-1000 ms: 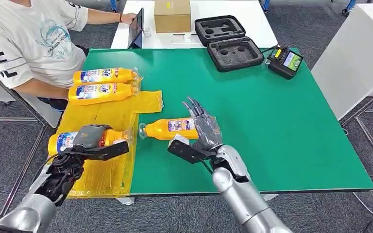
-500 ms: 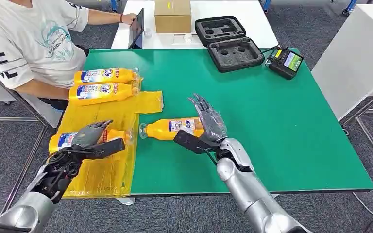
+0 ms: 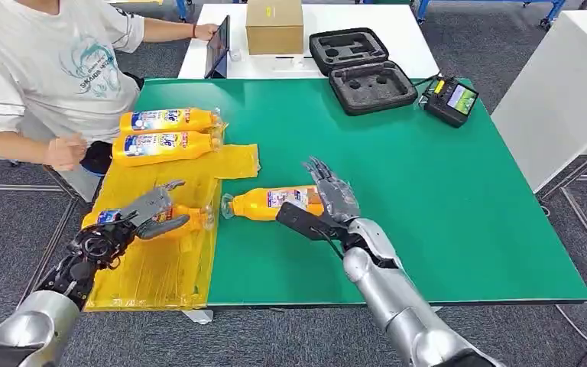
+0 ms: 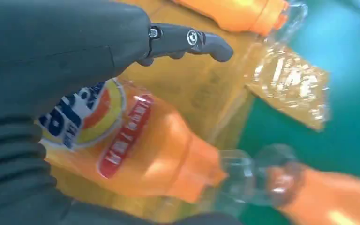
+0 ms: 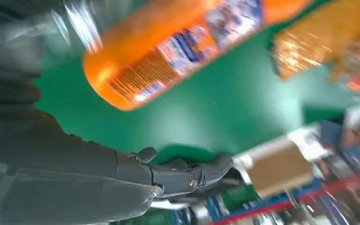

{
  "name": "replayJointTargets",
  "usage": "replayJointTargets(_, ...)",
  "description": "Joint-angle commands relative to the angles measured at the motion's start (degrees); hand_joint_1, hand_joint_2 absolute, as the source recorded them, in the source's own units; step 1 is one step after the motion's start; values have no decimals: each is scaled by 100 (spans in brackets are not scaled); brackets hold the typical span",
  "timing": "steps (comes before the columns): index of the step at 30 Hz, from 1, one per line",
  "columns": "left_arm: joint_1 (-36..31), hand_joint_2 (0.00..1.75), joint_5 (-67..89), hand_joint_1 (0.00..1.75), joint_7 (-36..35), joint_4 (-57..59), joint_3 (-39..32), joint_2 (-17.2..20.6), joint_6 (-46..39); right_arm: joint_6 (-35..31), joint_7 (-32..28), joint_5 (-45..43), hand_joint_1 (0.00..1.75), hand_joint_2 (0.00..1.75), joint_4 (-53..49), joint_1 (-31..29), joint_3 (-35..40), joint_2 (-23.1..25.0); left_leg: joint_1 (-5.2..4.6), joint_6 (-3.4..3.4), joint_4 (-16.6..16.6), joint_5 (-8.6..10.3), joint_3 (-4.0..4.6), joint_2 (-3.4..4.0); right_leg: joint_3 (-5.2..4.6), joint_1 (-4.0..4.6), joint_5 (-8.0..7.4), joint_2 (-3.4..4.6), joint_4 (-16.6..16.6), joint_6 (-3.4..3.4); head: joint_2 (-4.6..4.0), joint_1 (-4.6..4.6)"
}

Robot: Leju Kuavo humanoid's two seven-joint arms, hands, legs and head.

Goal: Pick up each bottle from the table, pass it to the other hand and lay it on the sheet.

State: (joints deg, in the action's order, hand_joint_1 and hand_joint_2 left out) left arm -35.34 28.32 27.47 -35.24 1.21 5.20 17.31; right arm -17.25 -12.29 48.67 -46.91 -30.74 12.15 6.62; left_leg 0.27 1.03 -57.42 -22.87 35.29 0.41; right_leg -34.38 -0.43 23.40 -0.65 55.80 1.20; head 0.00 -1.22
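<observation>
On the green desk (image 3: pixel 428 191) we see the right hand (image 3: pixel 329 200), fingers spread, holding nothing, just beside the base of an orange bottle (image 3: pixel 271 202) lying near the yellow sheet (image 3: pixel 160 267). Left hand (image 3: pixel 149 210) hovers w/ fingers apart over another bottle (image 3: pixel 187 216) on the sheet; contact hard to judge. Right wrist view is blurred.

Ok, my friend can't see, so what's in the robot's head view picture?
An orange bottle lies on a green table with the robot's open right hand beside it. The left hand hovers, fingers apart, over another bottle on a yellow sheet, where two more bottles lie near a seated person.
</observation>
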Motion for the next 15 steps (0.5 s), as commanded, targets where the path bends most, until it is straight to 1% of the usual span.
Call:
replayJointTargets(1, 9, 0, -504, 0, 44, 479, -477, -306, -96, 148, 203, 168, 0, 175, 1303, -492, -134, -64, -3, -3, 8, -4, -17, -3, 17, -3, 3, 4, -9, 0, 0, -2)
replayJointTargets(12, 36, 0, -605, 0, 122, 444, -514, -312, -161, 188, 238, 184, 0, 175, 1304, -500, -154, -48, -3, -3, 4, -4, -5, 5, -1, -3, 2, 9, -3, -1, 0, -2)
replayJointTargets(13, 30, 0, -764, 0, 308, 392, -607, -355, -390, 316, 392, 269, 0, 175, 1383, -525, -151, -69, -2, -5, 6, -6, -11, 4, 4, -2, 2, 12, -5, -2, 0, -2)
replayJointTargets(14, 2, 0, -942, 0, 340, 366, -717, -395, -496, 412, 501, 375, 0, 175, 1499, -576, -117, -94, -1, -6, 8, -7, -15, 4, 7, -2, 3, 14, -7, -3, 0, -2)
replayJointTargets(15, 8, 0, -989, 0, 588, 205, -758, -439, -1002, 531, 601, 431, 0, 175, 1637, -626, -137, -117, -2, -3, 4, -4, -6, -2, 1, -2, 2, 5, -4, -1, 0, -2)
